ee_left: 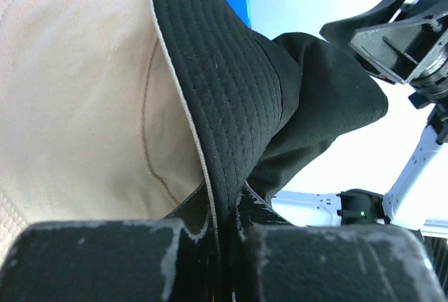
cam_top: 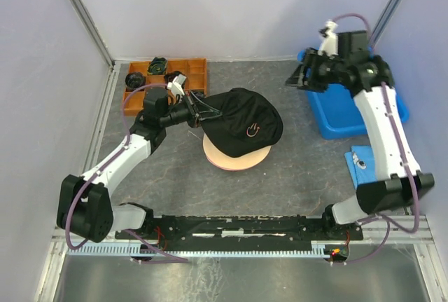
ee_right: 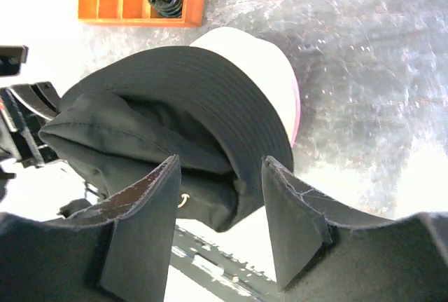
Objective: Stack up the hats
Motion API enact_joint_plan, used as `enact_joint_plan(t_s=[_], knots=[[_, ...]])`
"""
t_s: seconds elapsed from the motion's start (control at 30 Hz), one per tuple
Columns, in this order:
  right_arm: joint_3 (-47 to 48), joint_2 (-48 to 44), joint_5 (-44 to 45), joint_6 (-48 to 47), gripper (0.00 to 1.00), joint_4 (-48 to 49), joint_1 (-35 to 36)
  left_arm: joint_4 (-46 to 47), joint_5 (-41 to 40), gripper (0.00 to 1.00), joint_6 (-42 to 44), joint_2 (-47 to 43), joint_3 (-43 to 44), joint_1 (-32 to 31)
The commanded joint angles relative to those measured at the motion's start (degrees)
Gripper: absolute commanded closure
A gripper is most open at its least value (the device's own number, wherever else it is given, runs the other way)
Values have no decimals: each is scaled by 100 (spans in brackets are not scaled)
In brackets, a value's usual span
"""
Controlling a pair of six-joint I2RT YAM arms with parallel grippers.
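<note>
Tray behind black hat, blue bin off right.

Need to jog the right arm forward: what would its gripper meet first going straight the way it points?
Most likely the black hat: the wrist view shows it straight ahead of the open right gripper. In the top view a stretch of table separates them, and the exact depth is unclear.
</note>
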Motion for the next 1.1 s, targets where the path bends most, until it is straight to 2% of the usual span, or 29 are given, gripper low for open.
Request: enact_joint_plan(t_s=[0.0, 0.23, 0.43, 0.63, 0.87, 1.07], knots=[[-1294, -994, -1022, 925, 42, 1295, -944, 684, 249, 97, 189, -45, -209, 15], [-3302, -1591, -2132, 2134, 43, 2509, -1543, 847, 232, 97, 165, 83, -332, 9], [-4464, -1765, -2619, 2751, 43, 3420, -1792, 977, 161, 97, 67, 188, -433, 23], [-5130, -1757, -2781, 2801, 42, 3850, -1952, 1221, 186, 97, -48, 323, -478, 21], [-6074, -1775, -2776, 3197, 42, 4780, -1949, 1419, 211, 97, -190, 472, -496, 23], [-6656, -1576, -2867, 3761, 41, 6097, -1937, 1435, 228, 97, -199, 514, -442, 22]])
